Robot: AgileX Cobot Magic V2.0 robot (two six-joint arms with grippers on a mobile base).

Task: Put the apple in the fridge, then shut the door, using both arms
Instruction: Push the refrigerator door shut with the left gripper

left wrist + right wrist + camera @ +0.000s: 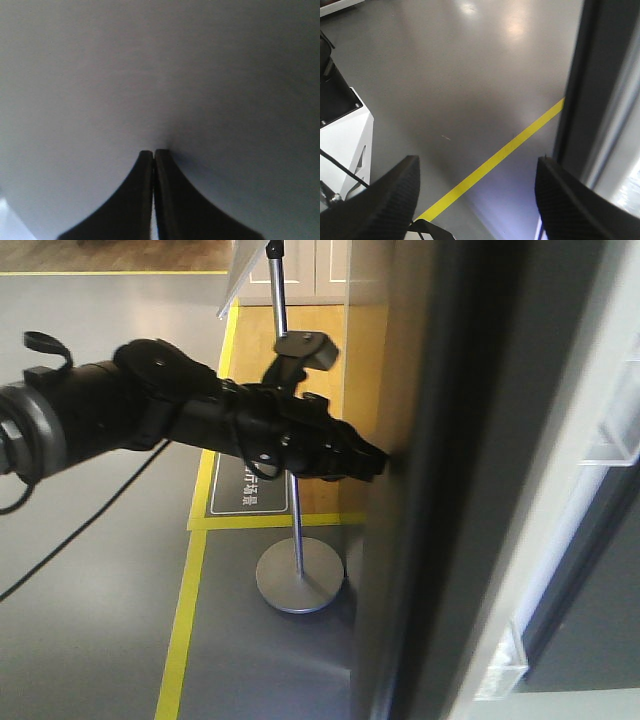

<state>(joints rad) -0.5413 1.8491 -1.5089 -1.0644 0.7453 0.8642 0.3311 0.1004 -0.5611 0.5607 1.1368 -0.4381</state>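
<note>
The door (400, 570) stands edge-on in the front view, dark grey outside, with clear bins (612, 430) on its white inner side. My left arm (150, 405) reaches in from the left, and the left gripper (380, 462) is shut with its tips touching the door's outer face. In the left wrist view the shut left gripper (153, 152) meets that plain grey door face (150, 75). The right gripper (477, 162) hangs open over the floor with nothing between its fingers. A dark upright edge (592, 75) stands to its right. The apple is out of view.
A metal pole stand with a round base (298, 580) stands behind the left arm, beside a floor sign (248, 490). Yellow tape lines (185, 620) cross the grey floor. The white robot base (345, 130) sits left of the right gripper, near a yellow floor line (495, 160).
</note>
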